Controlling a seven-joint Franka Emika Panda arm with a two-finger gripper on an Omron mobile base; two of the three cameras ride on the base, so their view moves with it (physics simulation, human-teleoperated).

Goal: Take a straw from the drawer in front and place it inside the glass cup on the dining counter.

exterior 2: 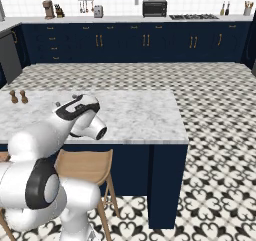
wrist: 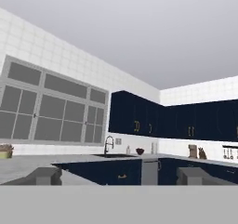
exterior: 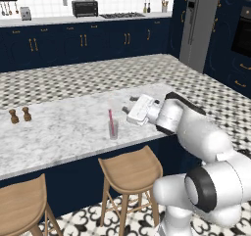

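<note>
Straw (exterior: 111,121) standing inside glass cup (exterior: 113,130), lower end in the tumbler, upper end leaning slightly left and rising well above the rim. Nearest the base: two squarish wooden stools (exterior: 131,170) tucked under the edge of dining counter (exterior: 59,132). On the marble near that edge: cup and straw, apart from everything else on the slab. Just right of the cup, level with the straw's top: gripper (exterior: 127,106), fingers (wrist: 45,175) spread wide with nothing between them, seen in the hand view pointing out across the room toward a distant sink faucet (wrist: 108,145) and window (wrist: 51,107), not down at the cup. Farther left on the slab: two small brown shakers (exterior: 20,115), well clear. Beyond: patterned floor, navy cabinets and back worktop with toaster oven (exterior: 84,8).

Placement judged complete; only withdrawal of the arm left. Main risk: a sideways sweep of the hand or wrist toward the cup, catching the tall protruding straw and tipping it out or toppling the light tumbler. Second risk: cup near the counter's front edge, so a nudge could send it toward the stools. Safer exit judged to be upward and rightward, away from the straw.
</note>
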